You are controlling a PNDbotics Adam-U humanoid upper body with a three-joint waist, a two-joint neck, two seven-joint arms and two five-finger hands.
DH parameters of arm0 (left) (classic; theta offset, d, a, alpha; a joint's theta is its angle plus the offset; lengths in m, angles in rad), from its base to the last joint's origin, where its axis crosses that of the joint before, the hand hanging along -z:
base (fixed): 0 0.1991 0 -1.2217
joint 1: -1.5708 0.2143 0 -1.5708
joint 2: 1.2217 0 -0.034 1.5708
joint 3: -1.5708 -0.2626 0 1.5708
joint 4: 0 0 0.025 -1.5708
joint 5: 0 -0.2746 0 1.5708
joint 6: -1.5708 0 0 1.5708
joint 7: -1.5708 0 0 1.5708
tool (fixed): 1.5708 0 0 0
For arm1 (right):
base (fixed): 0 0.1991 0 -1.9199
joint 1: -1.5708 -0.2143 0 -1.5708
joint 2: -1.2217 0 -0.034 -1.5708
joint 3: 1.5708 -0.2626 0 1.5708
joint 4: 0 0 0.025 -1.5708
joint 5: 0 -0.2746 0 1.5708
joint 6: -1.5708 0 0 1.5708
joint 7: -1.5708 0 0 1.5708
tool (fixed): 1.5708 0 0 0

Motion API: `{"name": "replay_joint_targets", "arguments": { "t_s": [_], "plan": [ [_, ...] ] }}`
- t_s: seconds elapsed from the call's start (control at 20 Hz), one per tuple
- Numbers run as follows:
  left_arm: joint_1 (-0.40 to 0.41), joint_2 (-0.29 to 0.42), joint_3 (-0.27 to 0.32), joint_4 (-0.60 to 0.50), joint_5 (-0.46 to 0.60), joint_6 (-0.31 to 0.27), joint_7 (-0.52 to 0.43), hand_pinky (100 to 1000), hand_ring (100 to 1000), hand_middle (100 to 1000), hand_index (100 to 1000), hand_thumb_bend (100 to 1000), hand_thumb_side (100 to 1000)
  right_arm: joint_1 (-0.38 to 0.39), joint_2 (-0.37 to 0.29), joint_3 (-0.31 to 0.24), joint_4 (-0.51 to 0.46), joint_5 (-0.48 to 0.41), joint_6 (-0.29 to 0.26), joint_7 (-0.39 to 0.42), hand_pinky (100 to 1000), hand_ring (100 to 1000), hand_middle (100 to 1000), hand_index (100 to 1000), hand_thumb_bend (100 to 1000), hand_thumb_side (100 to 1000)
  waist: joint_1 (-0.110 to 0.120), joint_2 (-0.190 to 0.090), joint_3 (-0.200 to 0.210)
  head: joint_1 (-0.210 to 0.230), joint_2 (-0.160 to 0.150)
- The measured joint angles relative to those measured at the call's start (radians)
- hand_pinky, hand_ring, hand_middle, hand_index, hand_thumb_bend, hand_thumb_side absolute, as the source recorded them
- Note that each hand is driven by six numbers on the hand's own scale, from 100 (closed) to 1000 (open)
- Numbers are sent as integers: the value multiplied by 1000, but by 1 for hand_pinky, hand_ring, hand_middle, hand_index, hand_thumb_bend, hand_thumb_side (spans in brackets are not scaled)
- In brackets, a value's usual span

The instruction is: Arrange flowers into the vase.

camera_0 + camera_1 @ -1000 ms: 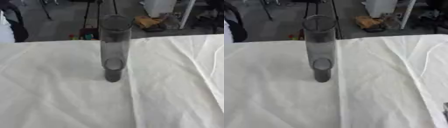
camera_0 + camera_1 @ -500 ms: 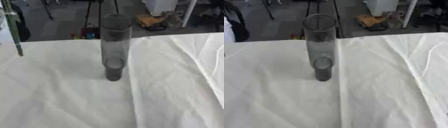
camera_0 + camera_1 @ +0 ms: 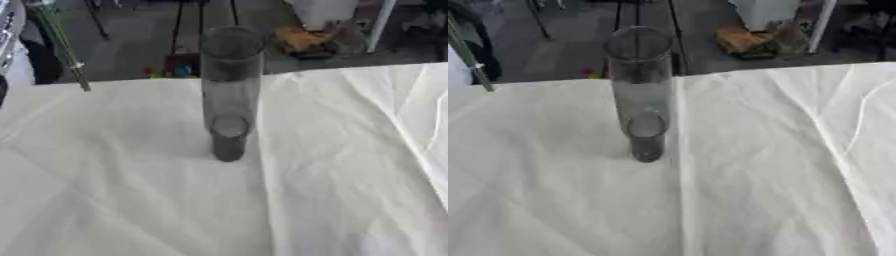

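A tall clear glass vase stands upright in the middle of the table, which is covered by a white cloth. Nothing shows inside the vase. A thin green flower stem hangs slanted at the upper left, over the table's far edge and well to the left of the vase. Its lower tip is near the cloth's far edge, and its upper end runs out of the picture. What holds it is hidden. Part of my left hand shows at the left edge of the left eye view.
The cloth has creases and folds, strongest on the right side. Beyond the far edge lie a dark floor, stand legs, an orange object and a white container. A dark and white shape sits at the far left edge.
The green stem has come into view at the upper left and moved toward the vase. A dark thing at the lower right edge of the right eye view is gone. The vase has not moved.
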Motion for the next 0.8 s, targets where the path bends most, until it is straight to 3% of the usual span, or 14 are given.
{"name": "replay_joint_targets", "arguments": {
  "t_s": [0.8],
  "plan": [
    [-90, -39, 3, 68, 117, -60, 113, 100, 100, 100, 100, 100, 698, 9, -4, 1, 0, 2, 0, 0, 743, 812, 616, 876, 100, 1000, 27, 0, -21, 13, 0]
  ]
}}
